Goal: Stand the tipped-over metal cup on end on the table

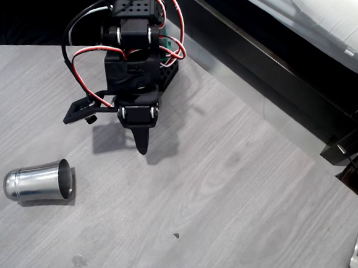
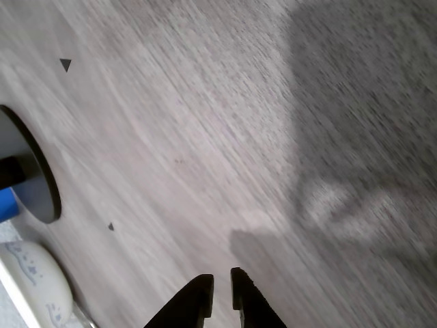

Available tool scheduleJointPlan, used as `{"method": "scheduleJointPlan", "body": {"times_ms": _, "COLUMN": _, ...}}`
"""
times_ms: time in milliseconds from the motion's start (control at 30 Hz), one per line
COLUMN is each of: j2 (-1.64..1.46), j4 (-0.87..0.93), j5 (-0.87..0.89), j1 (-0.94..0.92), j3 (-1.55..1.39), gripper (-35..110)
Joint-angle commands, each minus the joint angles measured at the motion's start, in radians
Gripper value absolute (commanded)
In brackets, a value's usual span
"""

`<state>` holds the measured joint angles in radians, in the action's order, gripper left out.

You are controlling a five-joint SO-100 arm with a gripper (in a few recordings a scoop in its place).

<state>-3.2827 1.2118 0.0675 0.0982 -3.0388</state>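
While the small shiny silver steel cup point(image 1: 39, 181) lies tipped on its side near the left edge of the overhead view, its round open rim faces right and its rounded base points left. It rests on the large light-grey wood-grain tabletop point(image 1: 236, 194), casting a short shadow beneath it. The black two-finger gripper point(image 1: 142, 145) hangs above the table, up and to the right of the cup and apart from it — its tip points down toward the lower edge of the picture, with red and white wires looping over the arm behind it. In the wrist view the two dark fingertips point(image 2: 196, 301) sit almost together, only a thin slit between them, and they clench on nothing (bare grain lies beyond them). A silver fork point(image 1: 356, 266) lies at the lower right corner of the overhead view. At the left edge of the wrist view sit a dark round disc point(image 2: 37, 184) and a pale patterned rounded object point(image 2: 34, 287) — what they are I cannot tell.
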Motion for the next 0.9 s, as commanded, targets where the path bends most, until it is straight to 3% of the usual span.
{"method": "scheduleJointPlan", "body": {"times_ms": 0, "j2": -0.028, "j4": 0.003, "j5": -0.002, "j1": 0.023, "j3": 0.002, "gripper": 0}}
{"method": "scheduleJointPlan", "body": {"times_ms": 733, "j2": -0.028, "j4": 0.000, "j5": -0.005, "j1": 0.021, "j3": 0.002, "gripper": 0}}
{"method": "scheduleJointPlan", "body": {"times_ms": 867, "j2": -0.028, "j4": -0.091, "j5": -0.018, "j1": -0.084, "j3": 0.037, "gripper": 0}}
